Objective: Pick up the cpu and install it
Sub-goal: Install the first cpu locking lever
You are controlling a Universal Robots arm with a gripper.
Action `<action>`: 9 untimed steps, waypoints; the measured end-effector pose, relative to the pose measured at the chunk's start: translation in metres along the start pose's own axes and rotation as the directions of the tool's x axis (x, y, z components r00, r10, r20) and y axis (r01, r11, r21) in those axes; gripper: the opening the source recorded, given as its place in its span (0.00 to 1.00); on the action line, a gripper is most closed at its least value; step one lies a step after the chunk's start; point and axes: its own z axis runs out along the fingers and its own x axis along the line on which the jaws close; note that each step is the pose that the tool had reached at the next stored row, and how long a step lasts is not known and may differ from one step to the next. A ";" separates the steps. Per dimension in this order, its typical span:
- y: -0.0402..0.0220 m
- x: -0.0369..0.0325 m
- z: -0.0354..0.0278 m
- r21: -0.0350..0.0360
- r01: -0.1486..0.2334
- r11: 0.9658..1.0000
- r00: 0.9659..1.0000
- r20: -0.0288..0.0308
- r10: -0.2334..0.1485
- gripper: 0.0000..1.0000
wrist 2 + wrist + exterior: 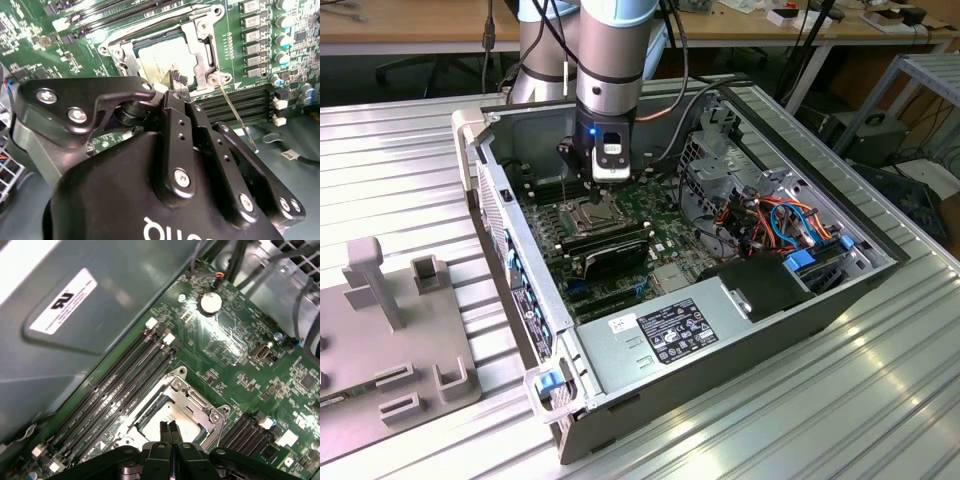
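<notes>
I see even overhead light glaring off the ribbed table [880, 400], the case [720, 345] interior dimmer, a blue lamp glowing on the arm [605, 60], and the near gripper body [165, 200] soft and blurred.

Silver-grey cpu [167, 62] in a metal-framed socket [175, 410] on green motherboard [240, 355], black gripper [170, 429]

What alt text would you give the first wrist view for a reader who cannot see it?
The gripper, its jaws together, hangs just over the cpu, which lies inside the metal socket frame on the green motherboard. Memory slots run beside the frame, next to a grey case wall.
</notes>
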 end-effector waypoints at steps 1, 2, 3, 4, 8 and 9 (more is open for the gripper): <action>0.0000 0.0000 0.0000 0.000 0.016 1.000 1.000 -0.001 -0.016 0.11; 0.0000 0.0000 0.0000 -0.001 0.028 1.000 1.000 -0.001 -0.028 0.11; 0.0000 0.0000 0.0000 -0.001 0.051 0.999 0.999 -0.003 -0.051 0.11; 0.0000 0.0000 0.0000 -0.002 0.061 0.998 0.998 -0.003 -0.061 0.11; 0.0000 0.0000 0.0000 -0.003 0.117 0.993 0.993 -0.006 -0.117 0.11; 0.0000 0.0000 0.0000 -0.004 0.136 0.991 0.991 -0.007 -0.136 0.11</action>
